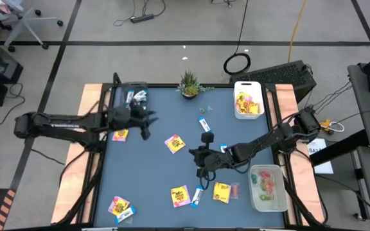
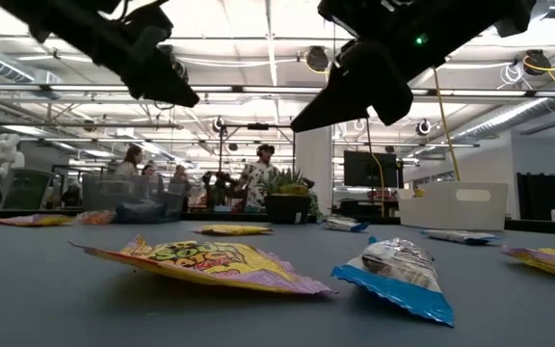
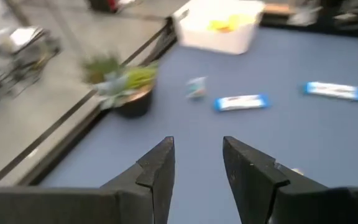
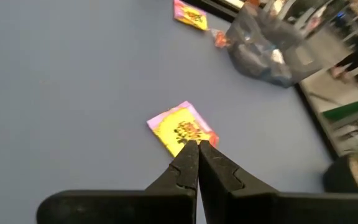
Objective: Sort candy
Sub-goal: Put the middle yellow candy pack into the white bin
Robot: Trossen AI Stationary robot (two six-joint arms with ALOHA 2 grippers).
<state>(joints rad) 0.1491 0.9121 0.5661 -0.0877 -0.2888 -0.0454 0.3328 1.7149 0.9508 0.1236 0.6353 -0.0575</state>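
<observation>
The blue-grey rectangular tabletop (image 1: 166,122) carries three containers: a white plastic bin of yellow packets (image 1: 248,100) at the far right, a clear plastic tub of small red and green pieces (image 1: 268,187) at the near right, and a clear plastic tub with blue-and-white bars (image 1: 132,96) at the far left. A small green potted plant (image 1: 189,84) stands at the far edge.

The left arm reaches in over the far left of the tabletop. Its pincer (image 3: 197,163) is parted with nothing between the fingers, hanging just beside the clear tub on that side. The right arm stretches toward the centre; its pincer (image 4: 193,163) is pressed fully together, holds nothing, and points at a yellow square packet with pink print (image 4: 183,129) lying flat mid-table.

Unsorted candy is scattered: more yellow packets at the left (image 1: 120,135), near centre (image 1: 180,194) and near left corner (image 1: 118,205), and slim blue-and-white bars (image 1: 203,124) across the middle.

The step in hand looks like picking that central yellow packet. To do it well, the right pincer should first spread wider than the packet's edge and come down steeply on it. Flat foil gives little to grip, so pinching a raised, crinkled border is likely safer than the centre.
</observation>
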